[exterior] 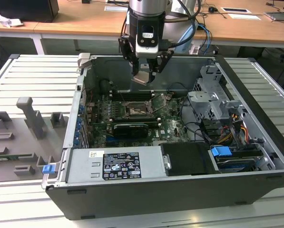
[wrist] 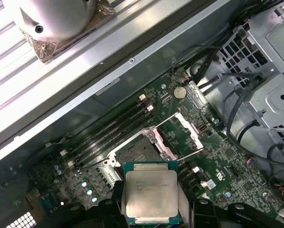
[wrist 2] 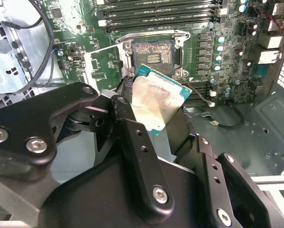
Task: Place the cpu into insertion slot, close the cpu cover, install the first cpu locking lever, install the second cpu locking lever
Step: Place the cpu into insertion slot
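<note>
Exterior view: cpu (exterior: pixel 142 77) held above open case (exterior: pixel 146 202).

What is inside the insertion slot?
Only its bare contact field; the insertion slot is empty. The cpu, held above in the end effector, hides one edge.

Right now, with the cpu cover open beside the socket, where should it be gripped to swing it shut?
Take the cpu cover by its free rail, the one farthest from the insertion slot, coming from the side away from the slot. It is a thin frame hinged at the slot's edge, so that rail likely gives the jaws most leverage.
</note>
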Robot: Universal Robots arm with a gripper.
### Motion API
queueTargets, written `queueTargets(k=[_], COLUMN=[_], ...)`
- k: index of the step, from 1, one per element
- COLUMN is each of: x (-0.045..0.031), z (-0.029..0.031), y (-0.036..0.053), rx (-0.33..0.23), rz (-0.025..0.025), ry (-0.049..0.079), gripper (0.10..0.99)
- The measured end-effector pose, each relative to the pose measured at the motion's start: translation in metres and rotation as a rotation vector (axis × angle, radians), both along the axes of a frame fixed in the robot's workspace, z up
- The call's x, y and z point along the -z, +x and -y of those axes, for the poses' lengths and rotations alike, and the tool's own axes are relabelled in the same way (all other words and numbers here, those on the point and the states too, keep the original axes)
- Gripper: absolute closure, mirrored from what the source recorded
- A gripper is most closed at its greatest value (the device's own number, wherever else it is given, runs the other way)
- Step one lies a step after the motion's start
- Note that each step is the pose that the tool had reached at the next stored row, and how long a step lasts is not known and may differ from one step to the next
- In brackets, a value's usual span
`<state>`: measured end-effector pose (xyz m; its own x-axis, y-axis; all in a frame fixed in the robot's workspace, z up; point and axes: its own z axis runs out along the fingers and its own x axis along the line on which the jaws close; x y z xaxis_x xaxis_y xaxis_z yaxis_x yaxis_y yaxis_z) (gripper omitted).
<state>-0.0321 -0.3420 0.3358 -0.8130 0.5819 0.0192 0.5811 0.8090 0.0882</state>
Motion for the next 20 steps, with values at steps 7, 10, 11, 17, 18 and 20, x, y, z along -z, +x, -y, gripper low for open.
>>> queueTargets(k=[7, 10, 11, 17, 18, 20], x=[0.0011, 0.0020, 0.0024, 0.0054, 0.0057, 0.0059], z=[0.0000, 0.0000, 0.0000, 0.0000, 0.0000, 0.0000], y=[0.0000, 0.0000, 0.0000, 0.0000, 0.0000, 0.0000], rx=[0.028, 0.043, 0.045, 0.049, 0.049, 0.055], rz=[0.0000, 0.0001, 0.0001, 0.0001, 0.0000, 0.0000], ry=[0.000, 0.000, 0.000, -0.002, -0.002, -0.002], gripper=[0.561, 0.561, 0.561, 0.561, 0.561, 0.561])
